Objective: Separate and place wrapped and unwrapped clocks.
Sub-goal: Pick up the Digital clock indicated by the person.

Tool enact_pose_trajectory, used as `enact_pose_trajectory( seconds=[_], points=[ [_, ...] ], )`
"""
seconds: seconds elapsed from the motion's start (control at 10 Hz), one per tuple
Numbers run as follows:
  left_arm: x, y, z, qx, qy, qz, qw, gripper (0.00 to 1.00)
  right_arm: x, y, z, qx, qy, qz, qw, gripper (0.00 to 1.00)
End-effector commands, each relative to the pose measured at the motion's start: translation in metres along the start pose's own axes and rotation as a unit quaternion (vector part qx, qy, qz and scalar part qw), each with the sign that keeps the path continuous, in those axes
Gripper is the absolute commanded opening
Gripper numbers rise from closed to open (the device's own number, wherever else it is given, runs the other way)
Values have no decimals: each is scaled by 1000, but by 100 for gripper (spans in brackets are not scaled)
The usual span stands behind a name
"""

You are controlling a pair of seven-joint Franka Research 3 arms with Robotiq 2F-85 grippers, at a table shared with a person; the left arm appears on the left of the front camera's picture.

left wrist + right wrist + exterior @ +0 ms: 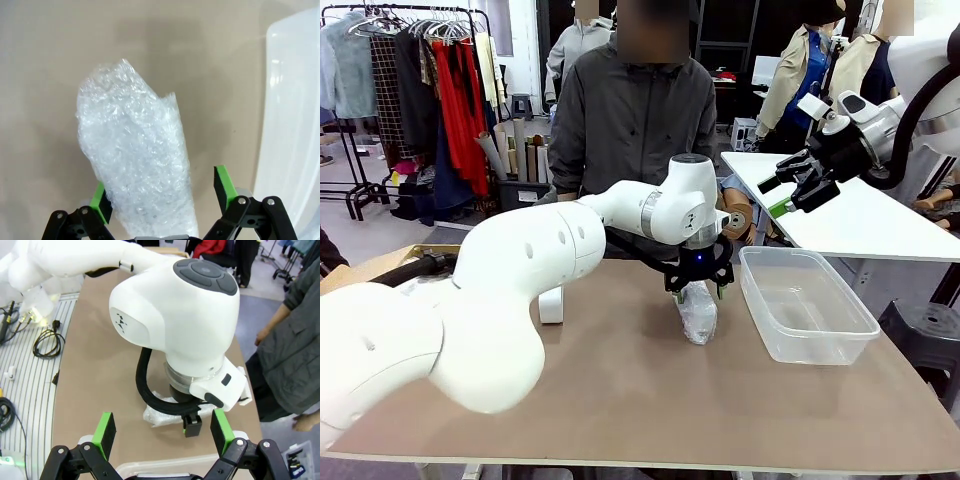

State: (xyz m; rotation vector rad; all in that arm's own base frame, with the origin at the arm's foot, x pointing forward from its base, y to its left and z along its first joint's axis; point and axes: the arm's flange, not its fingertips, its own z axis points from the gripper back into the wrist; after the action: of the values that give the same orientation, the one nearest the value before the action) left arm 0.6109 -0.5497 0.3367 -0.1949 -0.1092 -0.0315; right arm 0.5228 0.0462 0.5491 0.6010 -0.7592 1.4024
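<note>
A wrapped clock point(699, 314), a white block in crinkly clear plastic, lies on the brown table's middle. My left gripper point(698, 286) hangs straight over it, open. In the left wrist view the wrapped clock point(135, 160) stands between my left gripper's point(162, 196) green pads point(223, 187), which straddle it without squeezing. A bare white clock point(551, 305) stands upright to the left, partly behind my left arm. My right gripper point(788, 196) is raised at the upper right, open and holding nothing. From above, my right gripper point(162, 432) looks down on the left wrist and the wrapped clock point(154, 416).
A clear plastic container point(840, 330) stands just right of the wrapped clock; its wall point(295, 125) is close to my left fingers and its rim point(150, 467) shows below my right gripper. A person point(640, 120) stands at the far side, one hand point(306, 422) beside the table edge.
</note>
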Motion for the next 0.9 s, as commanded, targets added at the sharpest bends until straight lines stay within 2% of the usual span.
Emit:
enact_pose_trajectory(
  seconds=[0.0, 0.1, 0.6, 0.8],
  points=[
    [3, 0, 2, -9, -4, 15, 1000, 100, 2, 0, 1, 1, 0, 2, 1000, 100],
    [3, 0, 2, -9, -4, 15, 1000, 100, 2, 0, 1, 1, 0, 2, 1000, 100],
    [1, 0, 24, 40, -7, -25, 999, 1, 2, 0, 1, 1, 0, 2, 1000, 100],
    [-3, 1, 44, 57, 14, -57, 997, 0, 2, 0, 1, 1, 0, 2, 1000, 100]
  ],
)
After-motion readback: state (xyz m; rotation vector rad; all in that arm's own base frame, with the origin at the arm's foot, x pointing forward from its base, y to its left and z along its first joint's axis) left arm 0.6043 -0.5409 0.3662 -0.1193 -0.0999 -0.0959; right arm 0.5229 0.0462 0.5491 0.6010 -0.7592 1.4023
